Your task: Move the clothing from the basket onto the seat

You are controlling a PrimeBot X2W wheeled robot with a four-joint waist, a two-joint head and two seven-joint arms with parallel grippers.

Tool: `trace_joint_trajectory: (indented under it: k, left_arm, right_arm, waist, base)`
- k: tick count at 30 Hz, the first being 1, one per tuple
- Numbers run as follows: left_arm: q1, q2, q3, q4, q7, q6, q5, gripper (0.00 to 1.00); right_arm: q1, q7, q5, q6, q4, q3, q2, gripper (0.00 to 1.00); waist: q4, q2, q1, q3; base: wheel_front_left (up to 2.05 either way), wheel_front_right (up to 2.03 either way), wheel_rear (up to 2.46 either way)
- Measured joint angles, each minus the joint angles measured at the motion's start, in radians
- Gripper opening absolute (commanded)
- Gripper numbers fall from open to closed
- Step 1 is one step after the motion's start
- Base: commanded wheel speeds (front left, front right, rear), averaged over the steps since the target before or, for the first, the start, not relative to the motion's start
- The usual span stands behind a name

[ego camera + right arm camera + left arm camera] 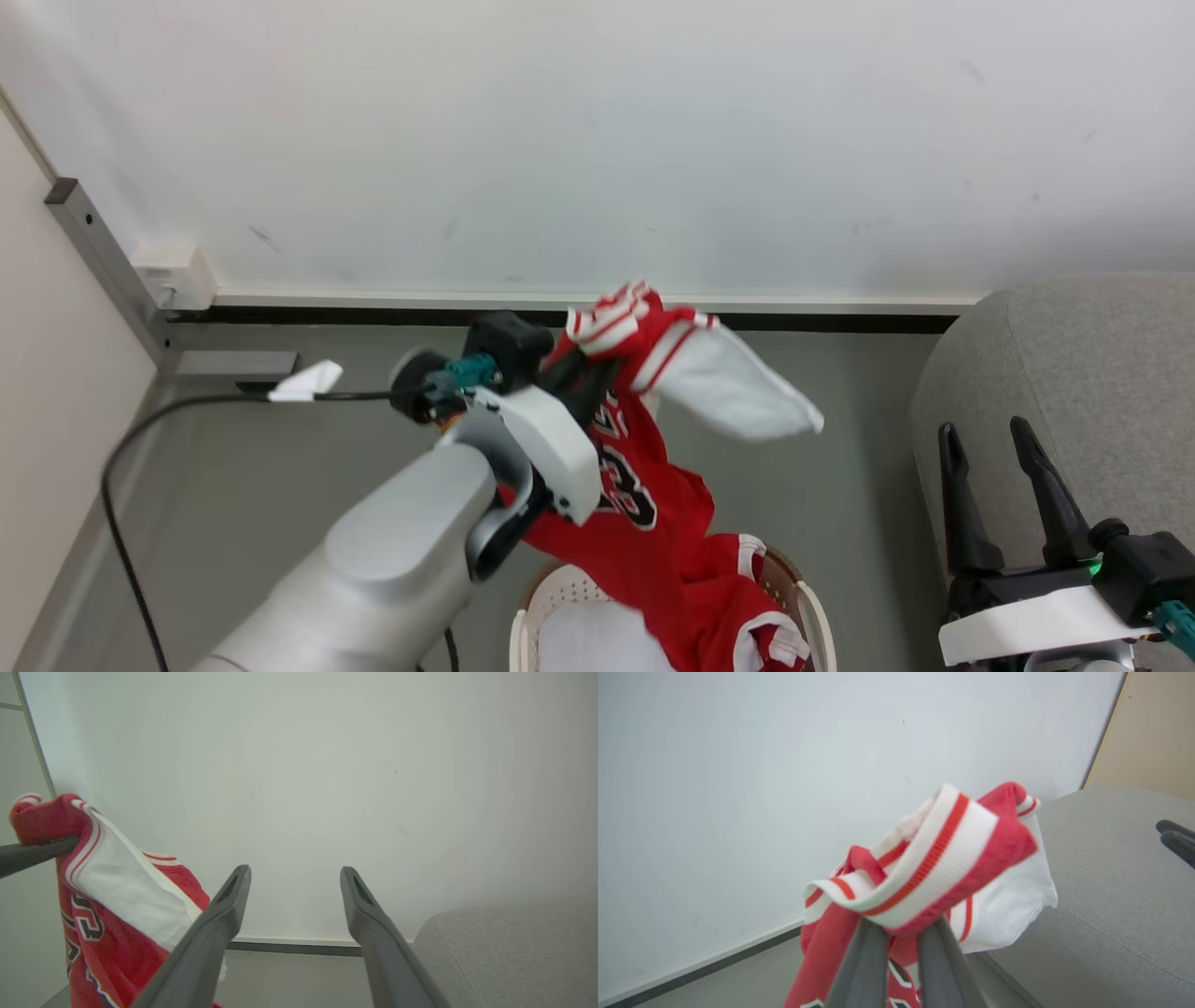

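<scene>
Clothing [653, 532] red, ribbed striped trim, 23 | left end effector [903, 924] clamps it | right end effector [294, 872] wide

One number can be read: a black 23 edged in white, printed on the red cloth of the clothing [653, 532], on the stretch hanging just above the basket [532, 602] in the head view, where the digits are tilted and creased. The same number is seen on that cloth in the right wrist view, broken by folds. In the left wrist view only black-and-white digit edges are caught, too little to be read. On the small white tag [303, 381], up and left of the basket, no writing can be made out
</scene>
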Motion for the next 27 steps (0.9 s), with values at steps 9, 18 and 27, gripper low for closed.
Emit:
trace_joint_trajectory:
  k: [9,18,27]
  left_arm:
    - [-0.005,0.076,0.104,-0.269,-0.001,0.075,0.032,0.0]
    - [-0.01,0.094,0.104,-0.363,0.041,0.114,0.032,0.0]
    - [-0.006,0.097,0.097,-0.391,0.055,0.126,0.029,0.0]
  right_arm:
    - [0.003,0.0,0.023,0.0,0.006,0.072,-0.006,1.0]
    - [0.005,0.0,0.045,0.0,0.014,0.114,-0.012,1.0]
    - [-0.006,0.0,0.142,0.0,-0.03,0.369,-0.082,1.0]
  waist:
    - [0.003,0.0,0.0002,-0.03]
    - [0.0,0.0,0.0002,-0.038]
    - [-0.011,0.0,0.0003,-0.036]
  base:
    - [0.0,0.0,0.0]
    - [0.0,0.0,0.0]
    - [0.0,0.0,0.0]
